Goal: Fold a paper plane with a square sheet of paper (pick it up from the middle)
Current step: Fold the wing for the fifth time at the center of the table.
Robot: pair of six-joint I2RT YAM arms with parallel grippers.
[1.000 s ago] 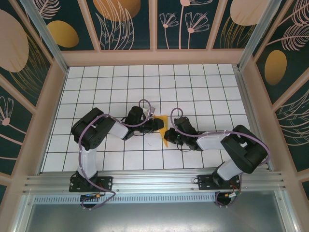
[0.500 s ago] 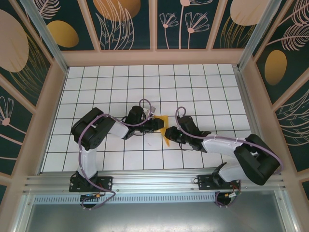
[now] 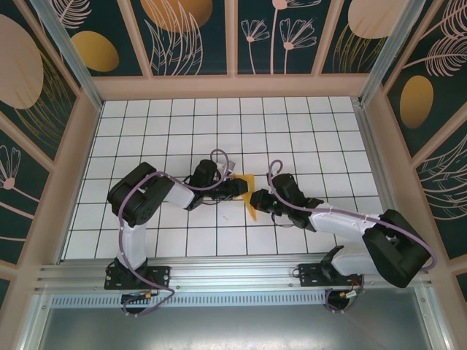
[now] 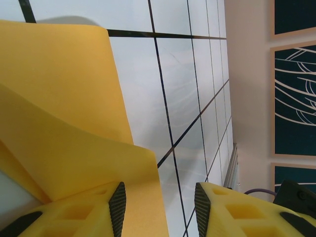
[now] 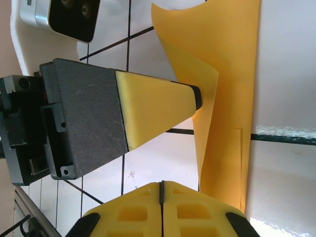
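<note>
The square sheet of paper (image 3: 251, 197) is an orange-yellow creased shape lying on the white tiled floor between the two grippers, one flap raised. In the left wrist view the paper (image 4: 64, 113) curls up over the left finger, its edge reaching into the gap. My left gripper (image 4: 159, 210) is open, with bare floor showing between its pads; from above the left gripper (image 3: 243, 188) sits at the paper's left edge. My right gripper (image 5: 162, 188) is shut with nothing between its fingers, just right of the paper (image 5: 224, 74). A left-arm finger (image 5: 158, 106) presses against the raised flap.
The white gridded floor (image 3: 306, 131) is walled by beige frames on the left, back and right (image 3: 379, 146). A metal rail (image 3: 233, 273) with both arm bases runs along the near edge. Open tiles lie behind and beside the arms.
The right arm has stretched out lower and flatter, its elbow swinging right, while its gripper stays by the paper. The left arm and the paper have hardly moved.
</note>
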